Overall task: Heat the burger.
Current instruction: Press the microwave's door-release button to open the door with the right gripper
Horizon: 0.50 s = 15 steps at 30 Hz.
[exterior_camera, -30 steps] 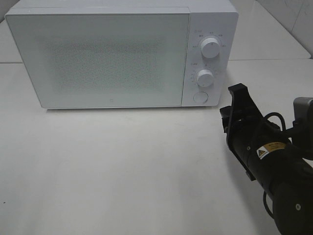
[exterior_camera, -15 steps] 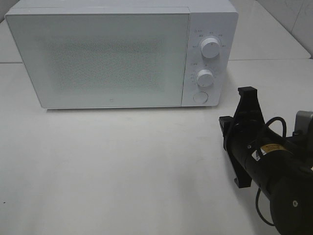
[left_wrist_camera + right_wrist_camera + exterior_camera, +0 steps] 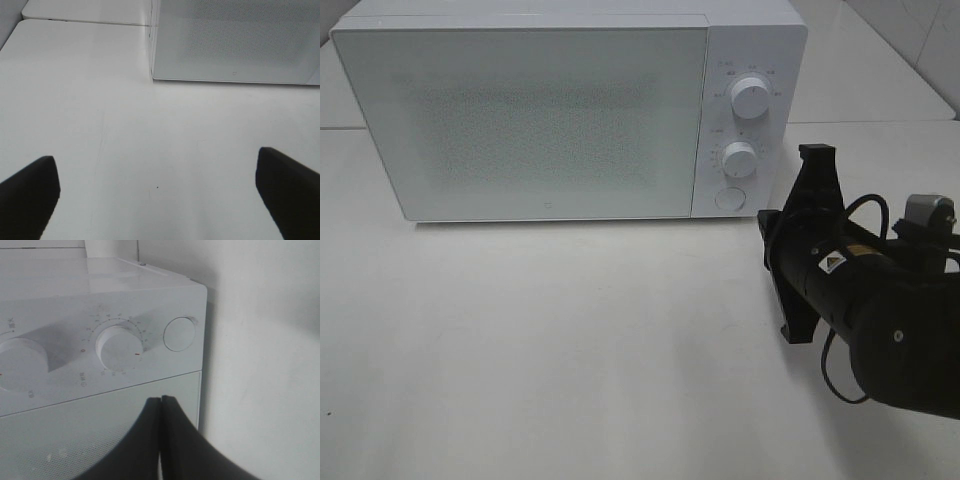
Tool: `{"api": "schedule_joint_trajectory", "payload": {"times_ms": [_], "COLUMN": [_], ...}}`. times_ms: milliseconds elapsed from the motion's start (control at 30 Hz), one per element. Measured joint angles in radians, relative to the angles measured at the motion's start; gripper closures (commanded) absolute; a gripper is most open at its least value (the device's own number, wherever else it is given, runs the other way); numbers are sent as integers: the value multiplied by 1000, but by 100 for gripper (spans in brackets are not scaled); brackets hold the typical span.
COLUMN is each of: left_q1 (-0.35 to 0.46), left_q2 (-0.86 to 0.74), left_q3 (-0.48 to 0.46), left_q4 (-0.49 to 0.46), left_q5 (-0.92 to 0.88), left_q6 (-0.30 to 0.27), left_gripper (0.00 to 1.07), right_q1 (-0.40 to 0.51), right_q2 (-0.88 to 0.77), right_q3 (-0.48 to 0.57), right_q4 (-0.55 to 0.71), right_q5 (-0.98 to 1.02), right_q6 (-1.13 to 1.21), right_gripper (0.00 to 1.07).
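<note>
Right hand — clamped empty — faces closed microwave.

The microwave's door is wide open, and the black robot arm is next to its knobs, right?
Not quite. The microwave door is closed, lying flat against the front, as the exterior high view shows. The rest is right: the black robot arm is next to its knobs.

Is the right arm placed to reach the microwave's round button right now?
Probably yes: the shut right gripper faces the control panel, and nothing stands between it and the round button.
</note>
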Motion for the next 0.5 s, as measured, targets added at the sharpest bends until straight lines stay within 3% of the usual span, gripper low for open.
{"api": "schedule_joint_trajectory", "payload": {"times_ms": [500], "left_q1": [0], "left_q2": [0], "left_q3": [0], "left_q4": [0], "left_q5": [0], "left_q6": [0], "left_gripper": [7], "right_q1": [-14], "right_q2": [176], "right_q3": [-139], "right_q4": [-30], "right_q5": [10], "right_q6": [53], "right_gripper": [107]}}
